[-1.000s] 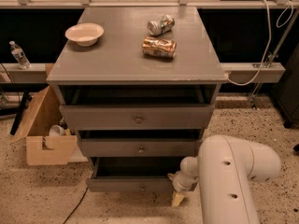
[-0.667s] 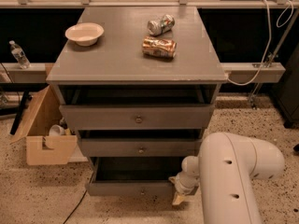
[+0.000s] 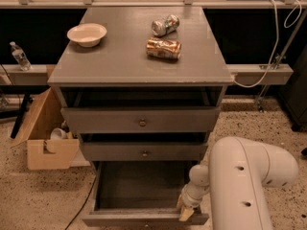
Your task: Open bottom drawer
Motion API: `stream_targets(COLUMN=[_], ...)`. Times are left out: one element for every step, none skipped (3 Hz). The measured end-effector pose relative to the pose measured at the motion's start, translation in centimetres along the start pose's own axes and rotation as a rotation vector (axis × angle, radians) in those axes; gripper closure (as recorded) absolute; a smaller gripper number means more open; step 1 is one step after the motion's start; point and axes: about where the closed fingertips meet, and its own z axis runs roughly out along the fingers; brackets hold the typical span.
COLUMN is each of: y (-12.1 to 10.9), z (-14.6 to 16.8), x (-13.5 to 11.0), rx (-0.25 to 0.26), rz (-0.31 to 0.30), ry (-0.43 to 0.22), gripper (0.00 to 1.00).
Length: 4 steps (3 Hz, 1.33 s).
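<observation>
1. Viewing from above and in front, a grey cabinet [image 3: 129, 66] is seen at frame centre with three drawers stacked in its face.
2. The bottom drawer [image 3: 120, 219] is found at bottom centre, extended well forward of the two above. Its dark interior is exposed, and its front is partly cut by the bottom edge of the frame.
3. The gripper [image 3: 186, 209] is located at lower centre-right, at the right end of the bottom drawer's front rim. Whether it is open or closed cannot be told, and contact with the rim cannot be confirmed.
4. The white arm [image 3: 249, 176] fills the lower right of the frame.
5. The top drawer [image 3: 110, 120] and middle drawer [image 3: 115, 152] each show a small round centre knob. A dark gap is seen above each front.
6. On the cabinet top, a bowl [image 3: 87, 34] is set at upper left. A crushed silver can [image 3: 165, 25] lies at upper centre, with a gold can [image 3: 163, 48] on its side just below it, near but apart.
7. A cardboard box [image 3: 45, 143] is seen on the floor at left, beside the cabinet.
8. A bottle [image 3: 20, 56] stands on the ledge at far left.
</observation>
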Motion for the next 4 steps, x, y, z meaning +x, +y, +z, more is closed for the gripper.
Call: stream_targets(y=[0.15, 0.16, 0.16, 0.18], z=[0.07, 0.07, 0.07, -0.54], x=[-0.05, -0.05, -0.05, 0.4], rx=[0.0, 0.0, 0.0, 0.01], rz=[0.0, 0.0, 0.0, -0.002], ry=[0.0, 0.0, 0.0, -0.002], gripper=[0.97, 0.75, 0.53, 0.28])
